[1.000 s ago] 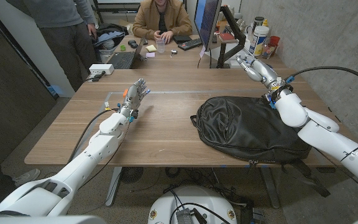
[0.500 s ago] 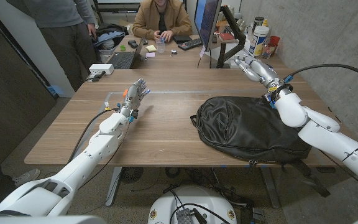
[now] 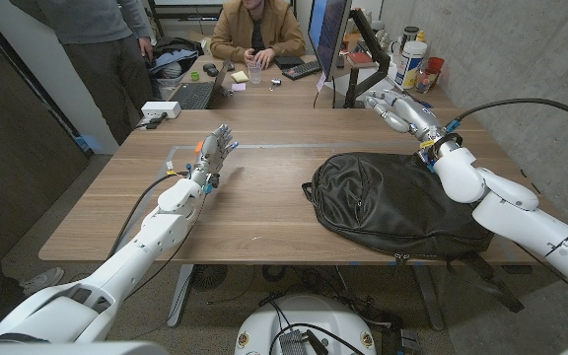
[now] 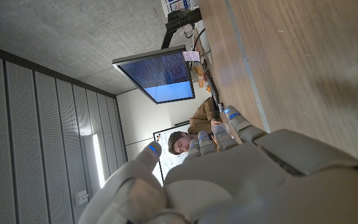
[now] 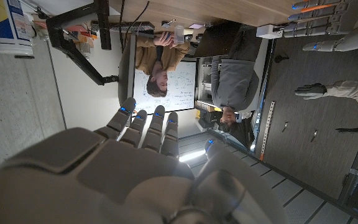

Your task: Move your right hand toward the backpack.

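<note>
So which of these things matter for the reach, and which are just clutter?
For the job:
- right hand, open, raised beyond the bag
- backpack, lying flat

Lying about:
- left hand, idle
- monitor
- laptop
- bottles

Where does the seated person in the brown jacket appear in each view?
Head view: the person in the brown jacket sits at top middle, behind the wooden table.
Left wrist view: the person sits just past the left robot hand, near the monitor.
Right wrist view: the person sits beyond the right robot hand.
Shared landmark: the wooden table.
</note>
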You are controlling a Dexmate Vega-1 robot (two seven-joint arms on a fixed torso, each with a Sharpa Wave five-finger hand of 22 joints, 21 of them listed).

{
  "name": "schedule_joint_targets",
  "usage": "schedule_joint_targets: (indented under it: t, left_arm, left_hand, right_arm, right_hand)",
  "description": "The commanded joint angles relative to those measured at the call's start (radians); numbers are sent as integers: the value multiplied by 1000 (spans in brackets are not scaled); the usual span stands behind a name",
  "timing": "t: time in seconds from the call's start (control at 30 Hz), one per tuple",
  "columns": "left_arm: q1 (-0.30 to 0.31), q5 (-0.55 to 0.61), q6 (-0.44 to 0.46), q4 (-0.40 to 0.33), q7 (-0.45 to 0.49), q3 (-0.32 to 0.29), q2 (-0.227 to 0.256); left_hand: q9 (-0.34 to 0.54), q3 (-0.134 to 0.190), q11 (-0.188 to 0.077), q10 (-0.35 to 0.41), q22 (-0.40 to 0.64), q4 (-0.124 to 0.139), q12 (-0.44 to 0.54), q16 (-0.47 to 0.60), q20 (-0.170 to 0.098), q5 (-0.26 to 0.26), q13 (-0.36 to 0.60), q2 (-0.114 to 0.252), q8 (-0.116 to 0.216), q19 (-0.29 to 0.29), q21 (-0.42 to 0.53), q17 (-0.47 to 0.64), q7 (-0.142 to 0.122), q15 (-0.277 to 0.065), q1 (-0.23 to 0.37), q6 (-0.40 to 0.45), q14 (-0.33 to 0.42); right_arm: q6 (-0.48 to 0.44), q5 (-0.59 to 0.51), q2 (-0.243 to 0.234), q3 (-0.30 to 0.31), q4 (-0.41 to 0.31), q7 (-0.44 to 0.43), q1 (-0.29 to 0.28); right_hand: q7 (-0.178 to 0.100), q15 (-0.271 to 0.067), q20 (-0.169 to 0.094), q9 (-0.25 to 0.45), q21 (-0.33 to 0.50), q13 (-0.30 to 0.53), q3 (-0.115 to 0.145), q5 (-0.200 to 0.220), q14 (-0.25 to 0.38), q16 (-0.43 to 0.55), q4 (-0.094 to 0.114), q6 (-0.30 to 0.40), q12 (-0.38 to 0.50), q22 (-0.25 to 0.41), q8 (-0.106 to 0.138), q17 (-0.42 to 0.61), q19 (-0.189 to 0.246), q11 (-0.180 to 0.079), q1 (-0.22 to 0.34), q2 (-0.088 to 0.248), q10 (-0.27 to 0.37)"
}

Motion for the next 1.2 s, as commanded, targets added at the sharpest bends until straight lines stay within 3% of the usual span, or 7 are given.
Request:
schedule_joint_targets:
  t: [0.03, 1.2]
  left_arm:
    - [6, -1, -1, -6, 2, -1, 2]
    - [12, -4, 0, -8, 4, -5, 6]
  left_hand:
    - [3, 8, -3, 7, 3, 0, 3, 5, -36, -4, 5, 92, 2, 9, -5, 6, -2, -62, -10, 1, -7]
    - [3, 8, -3, 7, 4, 0, 3, 5, -36, -4, 5, 93, 2, 10, -7, 6, -2, -60, -11, 1, -7]
  right_arm:
    - [-28, -30, -7, -13, -16, 13, 5]
    - [-57, -93, -13, -59, -15, 36, 25]
  right_hand:
    - [-5, -31, -58, 3, -5, 3, 7, -1, 1, 0, -4, 0, -1, 5, -5, -1, 8, -3, 9, 29, 3]
    - [-28, -33, -55, 3, -18, 3, 14, -2, 4, -2, -12, -1, -2, 5, -5, -2, 20, -7, 21, 27, 2]
